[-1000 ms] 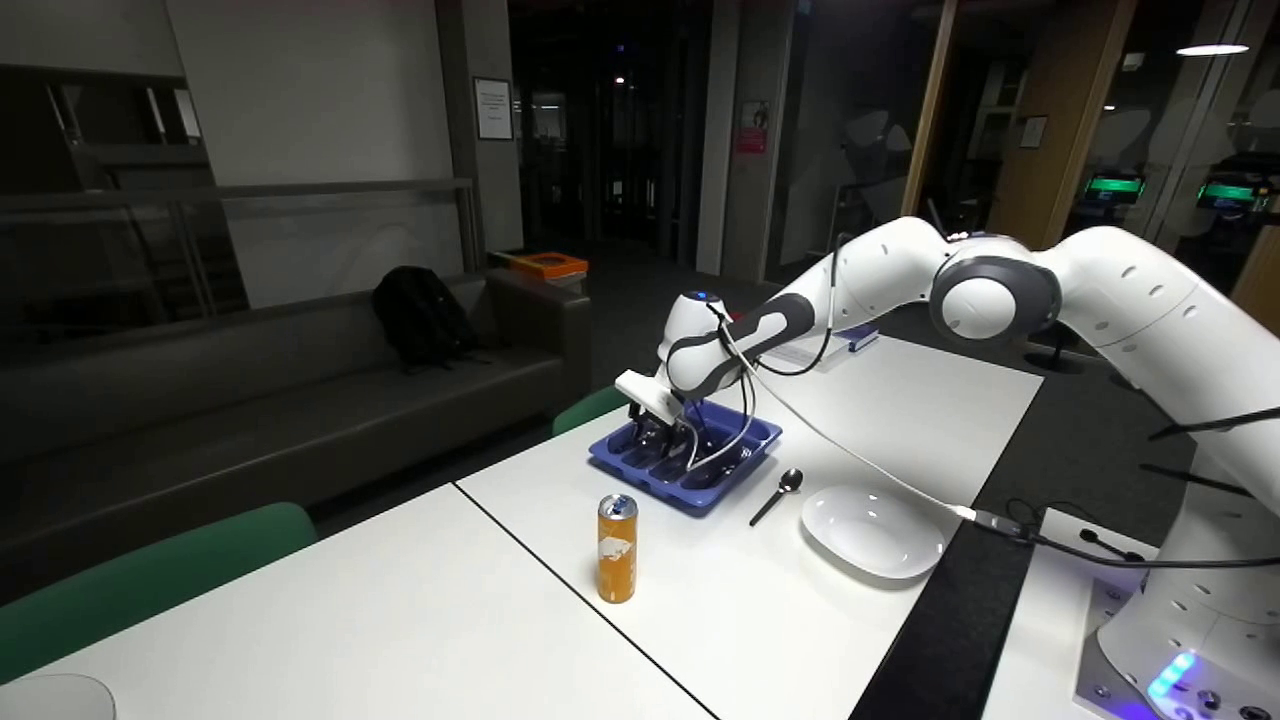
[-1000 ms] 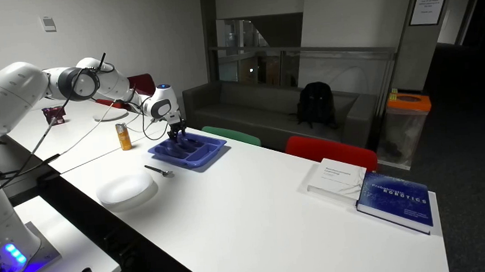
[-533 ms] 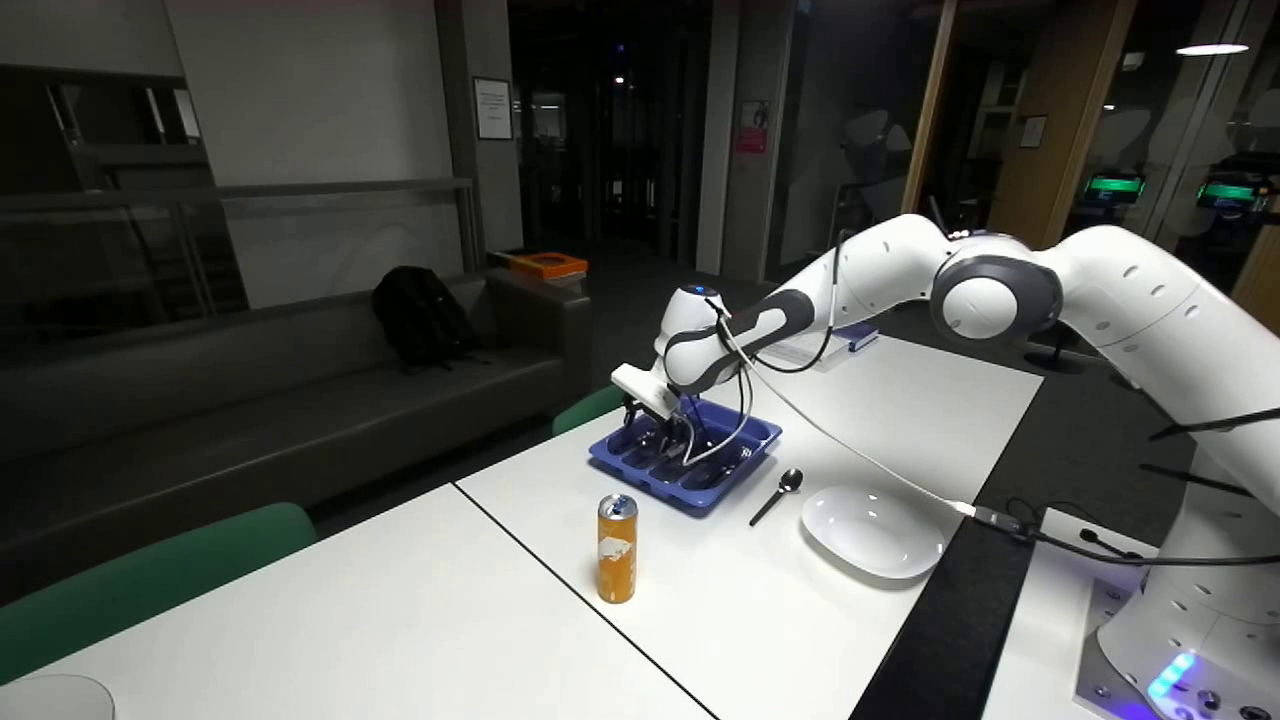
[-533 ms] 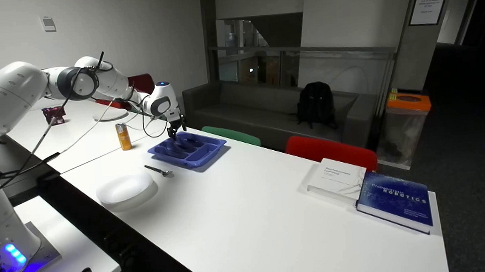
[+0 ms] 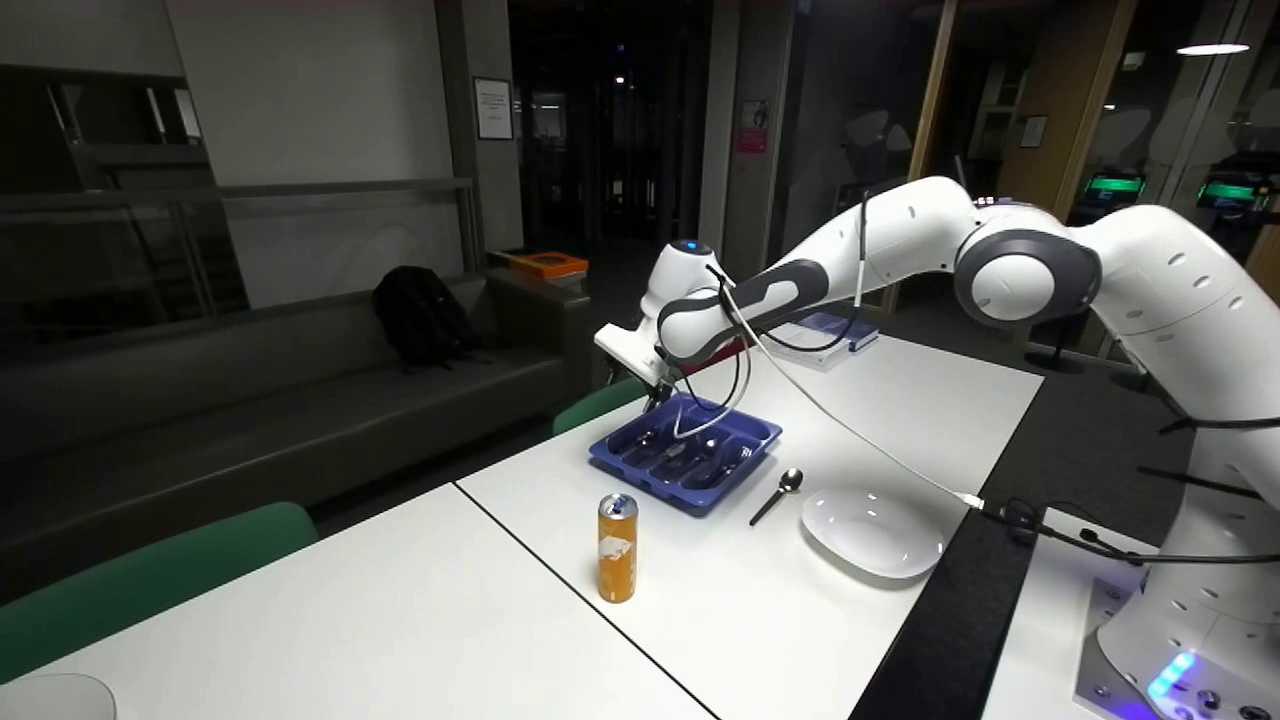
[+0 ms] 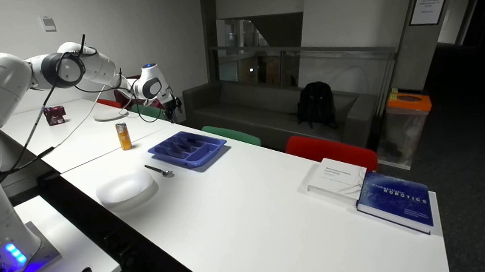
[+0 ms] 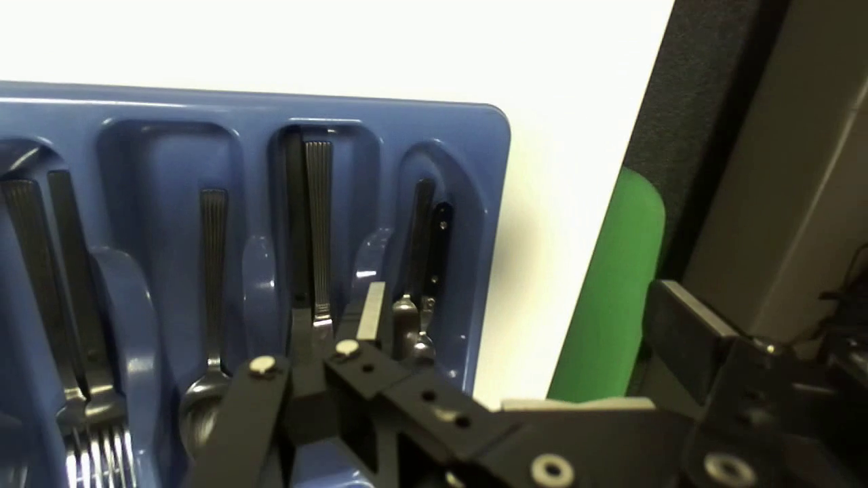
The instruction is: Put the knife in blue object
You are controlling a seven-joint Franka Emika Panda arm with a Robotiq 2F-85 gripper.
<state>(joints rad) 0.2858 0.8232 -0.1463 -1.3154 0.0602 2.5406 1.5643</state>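
Observation:
The blue object, a tray (image 7: pixel 447 122) with compartments, sits on the table and shows in both exterior views. In the wrist view, several dark-handled pieces of cutlery lie in it. One compartment holds a straight dark handle (image 7: pixel 296 217) with a flat metal end, which looks like the knife; its lower part is hidden behind my fingers. My gripper (image 7: pixel 519 301) stands wide open with nothing between its fingers. It hangs raised by the tray's far side, one finger (image 7: pixel 371 312) over the tray, the other (image 7: pixel 685 332) out past the table edge.
A spoon (image 5: pixel 778 495) lies on the table between the tray and a white plate (image 5: pixel 815 520). An orange can (image 5: pixel 617 550) stands near the tray. Green chairs (image 7: pixel 610 285) are at the table's edge. Two books (image 6: pixel 394 200) lie at the table's end.
My gripper has risen out of the tray and drawn off past its far side. The cutlery inside now shows uncovered in the exterior views. Tray, spoon, plate and can have not moved.

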